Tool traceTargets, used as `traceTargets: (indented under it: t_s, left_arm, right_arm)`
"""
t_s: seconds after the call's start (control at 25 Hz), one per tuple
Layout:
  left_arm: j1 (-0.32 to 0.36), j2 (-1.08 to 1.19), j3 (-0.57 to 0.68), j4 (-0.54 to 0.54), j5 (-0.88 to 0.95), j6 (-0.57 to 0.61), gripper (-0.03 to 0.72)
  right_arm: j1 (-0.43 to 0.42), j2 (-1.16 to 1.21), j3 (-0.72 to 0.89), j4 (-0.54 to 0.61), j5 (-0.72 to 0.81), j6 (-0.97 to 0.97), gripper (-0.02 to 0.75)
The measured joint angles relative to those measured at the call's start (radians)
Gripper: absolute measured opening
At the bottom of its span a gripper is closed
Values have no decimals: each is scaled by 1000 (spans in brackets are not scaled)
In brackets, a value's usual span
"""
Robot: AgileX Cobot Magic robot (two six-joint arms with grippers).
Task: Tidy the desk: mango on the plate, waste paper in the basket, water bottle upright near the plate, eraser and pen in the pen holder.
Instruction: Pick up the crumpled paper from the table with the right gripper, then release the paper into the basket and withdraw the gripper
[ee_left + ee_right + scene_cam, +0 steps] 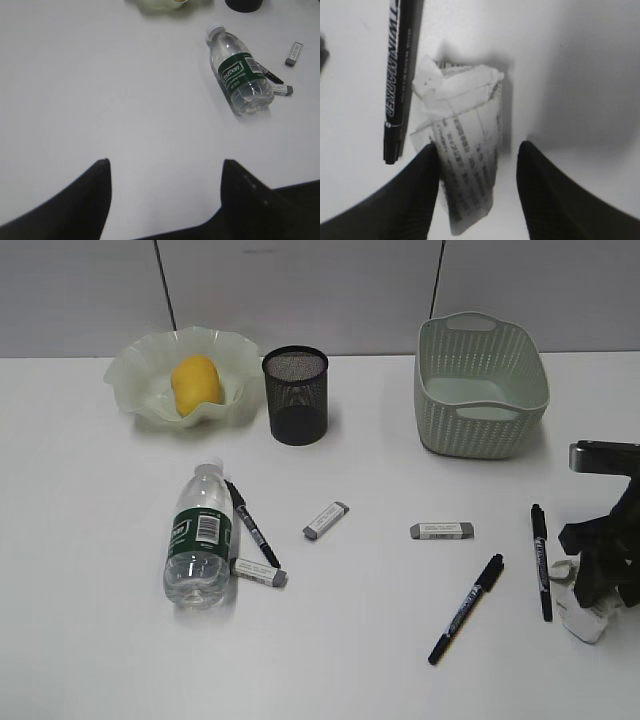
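The mango (196,382) lies in the plate (135,370) at the back left, beside the pen holder (296,395). The water bottle (201,535) (240,75) lies on its side on the desk (100,640). Three erasers (326,520) (441,530) (260,573) and three pens (253,525) (467,608) (541,560) lie loose. The basket (480,390) stands at the back right. My right gripper (600,585) (477,145) straddles the waste paper (583,615) (465,145); one finger touches it and a gap shows at the other. My left gripper (166,161) is open over bare desk.
In the right wrist view a black marker pen (400,75) lies just left of the paper wad. One eraser and one pen rest against the bottle's side. The left arm does not show in the exterior view.
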Motion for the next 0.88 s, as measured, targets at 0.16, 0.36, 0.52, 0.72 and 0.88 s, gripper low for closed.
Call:
traceTargets:
  t_s: [0.16, 0.36, 0.52, 0.72, 0.88]
  left_arm:
    - [0, -2, 0, 0, 0, 0, 512]
    - [0, -112, 0, 0, 0, -1, 506]
    - [0, -188, 0, 0, 0, -4, 505]
    - [0, -188, 0, 0, 0, -4, 505]
    - [0, -188, 0, 0, 0, -4, 505]
  right_arm:
    - [0, 0, 0, 6, 25, -1, 211]
    - [0, -36, 0, 14, 48, -25, 53]
    - [0, -99, 0, 22, 59, -27, 49]
    - [0, -199, -15, 52, 56, -44, 48]
    - [0, -250, -118, 86, 56, -62, 47]
